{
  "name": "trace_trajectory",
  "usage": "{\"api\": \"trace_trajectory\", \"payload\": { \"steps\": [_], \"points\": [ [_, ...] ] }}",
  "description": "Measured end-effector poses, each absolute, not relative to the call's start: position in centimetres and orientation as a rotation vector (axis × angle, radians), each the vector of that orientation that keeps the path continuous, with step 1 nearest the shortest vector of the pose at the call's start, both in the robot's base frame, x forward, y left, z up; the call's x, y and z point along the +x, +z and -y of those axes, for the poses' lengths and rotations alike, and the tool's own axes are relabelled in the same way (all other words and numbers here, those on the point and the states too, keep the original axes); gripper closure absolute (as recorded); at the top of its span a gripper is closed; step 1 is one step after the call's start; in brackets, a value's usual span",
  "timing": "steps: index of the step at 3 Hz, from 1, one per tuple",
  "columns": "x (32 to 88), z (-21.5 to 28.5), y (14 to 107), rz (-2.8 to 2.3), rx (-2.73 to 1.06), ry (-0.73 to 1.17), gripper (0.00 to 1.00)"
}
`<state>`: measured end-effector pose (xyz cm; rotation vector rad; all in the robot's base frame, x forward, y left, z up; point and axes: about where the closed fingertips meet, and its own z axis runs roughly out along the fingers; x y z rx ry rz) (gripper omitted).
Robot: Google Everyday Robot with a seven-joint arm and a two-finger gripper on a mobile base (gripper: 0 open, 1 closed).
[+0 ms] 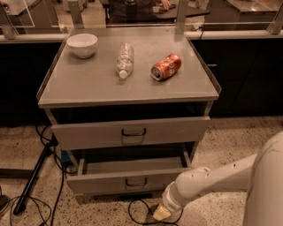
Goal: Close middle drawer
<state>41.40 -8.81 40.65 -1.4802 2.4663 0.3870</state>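
This looks like a robotics test lab. A grey metal cabinet (132, 90) stands on a speckled floor (230, 141) among loose black cables (131, 207) and a stand leg (33, 176), with glass partitions (230, 13) behind. A white robot arm (212, 181) reaches low, its end effector (160, 212) near the floor.

Cabinet top (88, 84) — bowl (82, 45), plastic bottle (125, 60), perhaps soda can (166, 67), gripper (160, 213) near floor (234, 141)

Cream gripper (160, 213) below grey middle drawer (101, 182); red can (166, 67), white bowl (82, 45).
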Motion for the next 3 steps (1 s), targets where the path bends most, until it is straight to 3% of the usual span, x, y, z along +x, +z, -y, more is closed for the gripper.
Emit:
{"api": "trace_trajectory", "payload": {
  "steps": [2, 3],
  "points": [
    [43.3, 8.4, 40.5, -2.452, -1.449, 0.361, 0.89],
    [46.2, 7.6, 40.7, -2.413, -1.425, 0.307, 1.00]
  ]
}}
